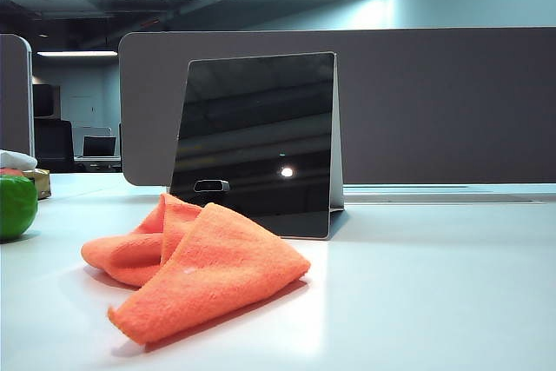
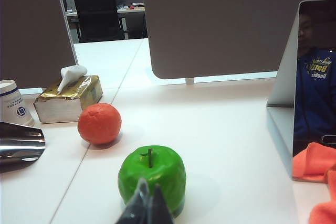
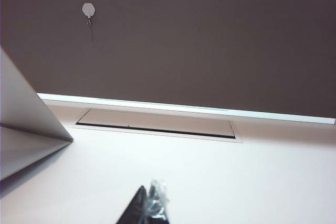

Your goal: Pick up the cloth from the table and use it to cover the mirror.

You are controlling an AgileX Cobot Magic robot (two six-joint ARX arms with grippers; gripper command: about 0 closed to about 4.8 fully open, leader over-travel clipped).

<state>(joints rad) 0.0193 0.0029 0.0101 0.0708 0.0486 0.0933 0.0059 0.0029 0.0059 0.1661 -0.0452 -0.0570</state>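
The orange cloth (image 1: 195, 267) lies crumpled on the white table (image 1: 417, 293), just in front of the mirror (image 1: 254, 141). The mirror stands upright on its wedge stand, its dark face towards the exterior camera. In the left wrist view the mirror (image 2: 315, 77) and an edge of the cloth (image 2: 315, 161) show at one side. My left gripper (image 2: 148, 184) is shut and empty, well above the table near a green apple. My right gripper (image 3: 149, 190) is shut and empty too, over bare table beside the mirror's stand (image 3: 26, 124). Neither gripper appears in the exterior view.
A green apple (image 2: 152, 174), an orange (image 2: 100, 123), a tissue box (image 2: 68, 98) and a paper cup (image 2: 13, 103) sit on the table's left side. A dark grey partition panel (image 1: 434, 102) runs behind the mirror. A cable slot (image 3: 155, 127) lies in the table by the panel.
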